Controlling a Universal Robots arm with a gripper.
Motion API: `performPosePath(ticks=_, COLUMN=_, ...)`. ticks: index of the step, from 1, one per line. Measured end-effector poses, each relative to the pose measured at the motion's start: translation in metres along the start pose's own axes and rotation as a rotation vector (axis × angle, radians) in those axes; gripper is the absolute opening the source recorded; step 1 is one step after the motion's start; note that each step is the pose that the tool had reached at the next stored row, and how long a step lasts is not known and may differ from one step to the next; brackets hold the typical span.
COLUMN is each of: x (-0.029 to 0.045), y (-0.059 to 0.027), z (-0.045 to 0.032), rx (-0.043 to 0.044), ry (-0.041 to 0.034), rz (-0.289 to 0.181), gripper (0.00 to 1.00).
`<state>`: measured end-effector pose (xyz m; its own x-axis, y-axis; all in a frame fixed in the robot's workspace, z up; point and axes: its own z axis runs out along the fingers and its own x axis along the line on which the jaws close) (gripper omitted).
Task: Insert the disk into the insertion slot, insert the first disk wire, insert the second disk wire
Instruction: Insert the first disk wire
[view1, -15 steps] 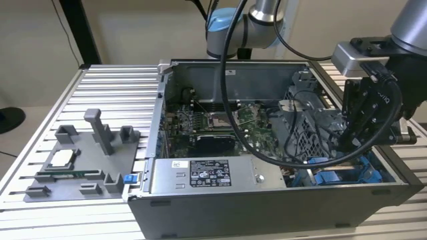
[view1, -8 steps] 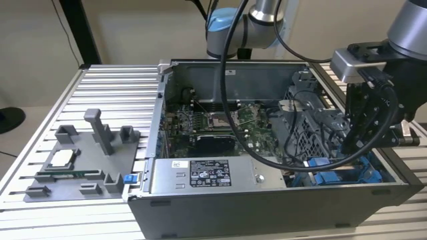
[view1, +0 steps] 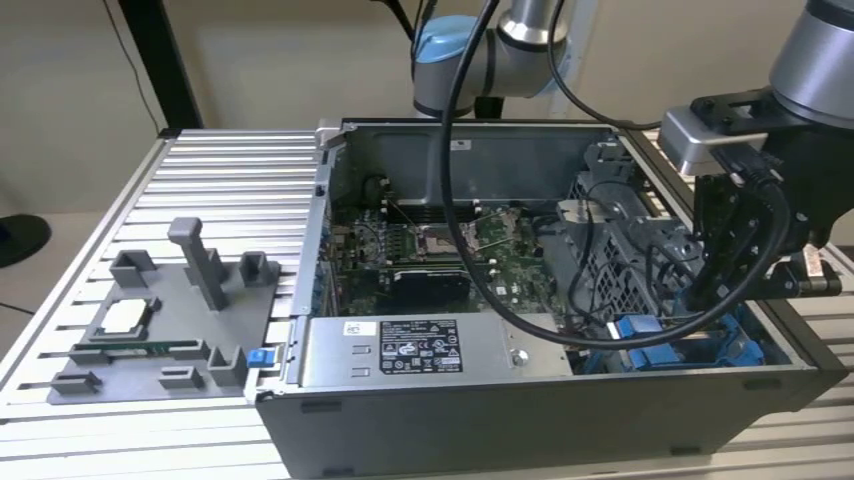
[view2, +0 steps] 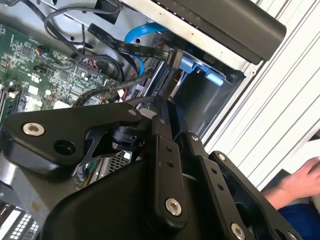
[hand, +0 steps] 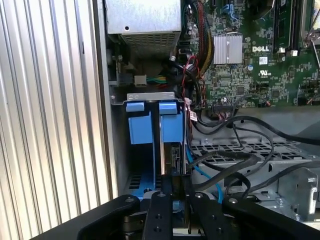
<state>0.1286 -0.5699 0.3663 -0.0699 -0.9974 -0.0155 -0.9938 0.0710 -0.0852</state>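
The insertion slot (hand: 142, 125) is a rectangular bay with bright blue plastic rails, in the open computer case's (view1: 534, 415) near corner on the exterior view's right. The dark disk (hand: 174, 155) stands edge-on between the rails. A light blue wire (hand: 202, 172) curves just beside it.

Surface (view1: 227, 170): pale metal, ribbed in parallel slats, level. Two items rest directly on it. Item one, an open computer case (view1: 534, 420), lies on its side with the open face up, its lower wall flat on the slats. Item two, a grey fixture plate (view1: 147, 330) with moulded upright posts, sits flat beside the case on the exterior view's left, just clear of the case wall. Bare slats show on both sides of the case and along its near edge.
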Motion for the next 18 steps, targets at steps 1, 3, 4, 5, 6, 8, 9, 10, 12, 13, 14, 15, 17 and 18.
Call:
performPosePath(ticks=1, x=0.0, y=0.0001, z=0.0002, rx=0.0, ry=-0.0001, rz=0.0, gripper=0.0)
performPosePath(ticks=3, x=0.0, y=0.0001, z=0.0003, rx=0.0, ry=-0.0002, rz=0.0, gripper=0.0)
performPosePath(ticks=4, x=0.0, y=0.0001, z=0.0004, rx=0.0, ry=-0.0002, rz=0.0, gripper=0.0)
performPosePath(ticks=5, x=0.0, y=0.0001, z=0.0006, rx=0.0, ry=-0.0003, rz=0.0, gripper=0.0)
performPosePath(ticks=6, x=0.0, y=0.0002, z=0.0008, rx=0.0, ry=-0.0003, rz=0.0, gripper=0.0)
performPosePath(ticks=8, x=0.0, y=0.0002, z=0.0015, rx=0.0, ry=-0.0002, rz=0.0, gripper=0.0)
performPosePath(ticks=9, x=0.0, y=0.0002, z=0.0019, rx=0.0, ry=-0.0001, rz=0.0, gripper=0.0)
performPosePath(ticks=10, x=0.0, y=0.0003, z=0.0022, rx=0.0, ry=0.0, rz=0.0, gripper=0.0)
performPosePath(ticks=12, x=0.0001, y=0.0003, z=0.0028, rx=0.0, ry=0.0001, rz=0.0, gripper=0.0)
performPosePath(ticks=13, x=0.0001, y=0.0003, z=0.0031, rx=0.0, ry=0.0001, rz=0.0, gripper=0.0)
performPosePath(ticks=14, x=0.0001, y=0.0003, z=0.0033, rx=0.0, ry=0.0, rz=0.0, gripper=0.0)
performPosePath(ticks=15, x=0.0001, y=0.0004, z=0.0035, rx=0.0, ry=0.0, rz=0.0, gripper=0.0)
performPosePath(ticks=17, x=0.0001, y=0.0004, z=0.004, rx=0.0, ry=0.0, rz=0.0, gripper=0.0)
performPosePath(ticks=18, x=0.0001, y=0.0004, z=0.0045, rx=0.0, ry=0.0, rz=0.0, gripper=0.0)
